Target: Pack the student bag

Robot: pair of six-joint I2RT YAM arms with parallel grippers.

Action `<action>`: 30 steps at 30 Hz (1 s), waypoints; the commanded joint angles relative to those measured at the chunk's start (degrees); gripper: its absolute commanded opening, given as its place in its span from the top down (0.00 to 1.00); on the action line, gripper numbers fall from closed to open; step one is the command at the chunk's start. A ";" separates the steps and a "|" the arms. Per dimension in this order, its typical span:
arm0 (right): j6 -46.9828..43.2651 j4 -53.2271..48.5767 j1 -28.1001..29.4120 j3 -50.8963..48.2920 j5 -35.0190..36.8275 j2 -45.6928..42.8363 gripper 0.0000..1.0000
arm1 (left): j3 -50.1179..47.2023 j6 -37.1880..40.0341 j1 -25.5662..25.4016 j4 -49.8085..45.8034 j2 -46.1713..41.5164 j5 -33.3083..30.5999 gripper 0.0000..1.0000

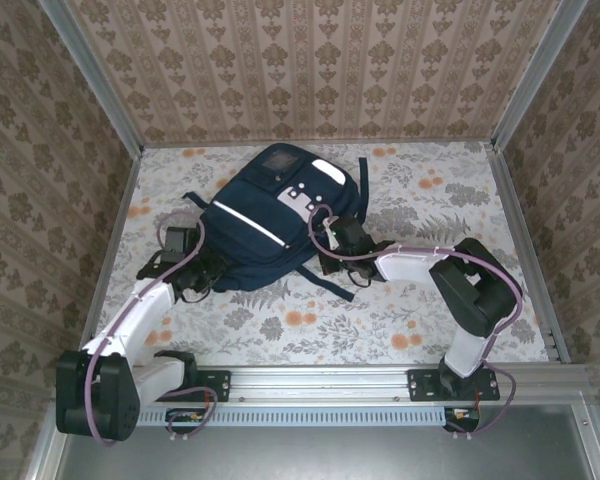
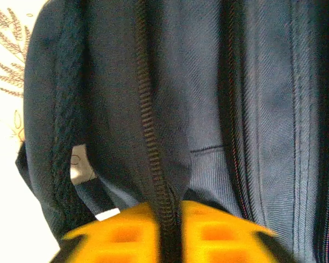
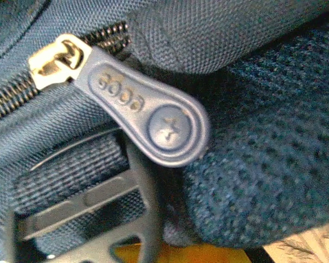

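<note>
The bag (image 1: 260, 215) lies flat on the flowered worktop (image 1: 400, 330), a little toward 12 o'clock from centre. Patterned beige walls (image 1: 310, 60) with metal corner posts (image 1: 100, 90) close three sides. At the bag's 8 o'clock the left gripper (image 2: 169, 215) straddles a zip (image 2: 147, 109); whether its jaws pinch or have released, I cannot tell. At 4 o'clock the right gripper (image 1: 330, 262) has its jaws clenched.
</note>
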 commanded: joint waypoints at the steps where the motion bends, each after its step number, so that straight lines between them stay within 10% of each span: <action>1: 2.36 -4.77 -3.46 -0.08 7.19 -3.45 0.98 | 2.77 3.81 -4.38 1.26 -1.05 -1.78 0.56; 10: 3.51 -8.28 -8.97 -3.15 7.24 -6.92 0.86 | 7.19 14.55 -7.30 -5.09 -11.75 -1.35 0.01; 30: 7.15 -13.61 -22.07 1.26 6.97 -9.04 0.64 | 9.08 17.26 -1.06 4.76 -3.82 4.05 0.00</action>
